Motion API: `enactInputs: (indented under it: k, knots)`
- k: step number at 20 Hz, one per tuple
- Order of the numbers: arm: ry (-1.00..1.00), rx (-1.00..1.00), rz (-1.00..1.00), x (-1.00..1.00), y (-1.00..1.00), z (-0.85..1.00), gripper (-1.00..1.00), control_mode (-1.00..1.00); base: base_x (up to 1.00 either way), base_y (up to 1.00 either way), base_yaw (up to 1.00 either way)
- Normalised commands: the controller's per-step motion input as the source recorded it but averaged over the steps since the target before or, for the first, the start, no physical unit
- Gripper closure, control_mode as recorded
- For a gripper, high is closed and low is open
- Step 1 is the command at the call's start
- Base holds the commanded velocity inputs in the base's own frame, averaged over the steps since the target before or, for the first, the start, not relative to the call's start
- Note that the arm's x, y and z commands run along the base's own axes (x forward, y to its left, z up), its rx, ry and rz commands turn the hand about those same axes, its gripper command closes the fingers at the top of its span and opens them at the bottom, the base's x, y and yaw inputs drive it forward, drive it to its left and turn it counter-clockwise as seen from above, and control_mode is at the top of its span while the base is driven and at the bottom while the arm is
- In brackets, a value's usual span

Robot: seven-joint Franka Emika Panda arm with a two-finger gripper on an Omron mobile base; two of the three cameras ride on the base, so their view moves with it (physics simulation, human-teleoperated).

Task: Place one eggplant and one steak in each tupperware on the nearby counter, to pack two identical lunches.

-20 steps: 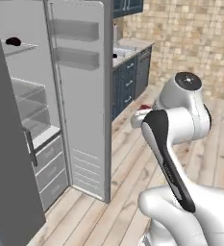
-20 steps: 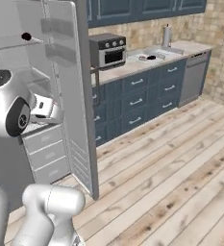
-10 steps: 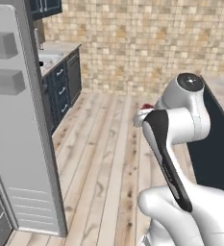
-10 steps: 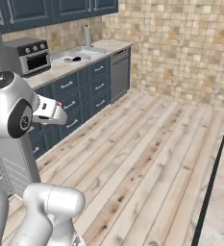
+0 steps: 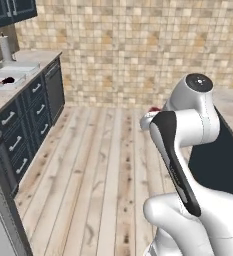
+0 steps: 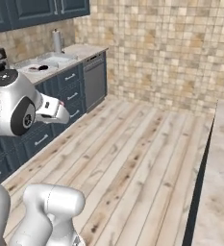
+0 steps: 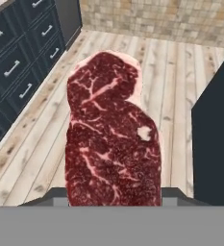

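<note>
The steak (image 7: 112,134), red with white marbling and a pale fat rim, hangs in my gripper (image 7: 113,192), which is shut on its lower end. A sliver of the steak (image 5: 153,108) shows at the hand, held above the wooden floor, and again as a red edge (image 6: 62,103) past the wrist. A pale tupperware (image 5: 11,76) lies on the beige counter (image 5: 0,97) at the far left, with a red piece and a dark piece in it. From the other side the tupperware (image 6: 38,68) is small, with a dark lump inside.
Dark blue drawers (image 5: 18,142) with bar handles run under that counter. A paper towel roll (image 5: 5,48) and a sink basin (image 5: 15,65) sit further back. A second beige worktop (image 6: 221,168) with a dark side panel (image 5: 215,160) stands on the right. Wooden floor lies between.
The whole picture has swung: the base has turned, so the open fridge has left both views and the second worktop has come in. The steak stays in the gripper.
</note>
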Motion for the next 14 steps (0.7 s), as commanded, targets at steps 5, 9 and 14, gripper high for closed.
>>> enactInputs:
  k: [5,9,14]
  knots:
    - [0.00,0.00,0.00,0.00,0.00,0.00,1.00,1.00,1.00,0.02,0.03]
    - [0.00,0.00,0.00,0.00,0.00,0.00,1.00,1.00,1.00,0.00,0.22]
    - [0.00,0.00,0.00,0.00,0.00,0.00,1.00,1.00,1.00,0.00,0.26]
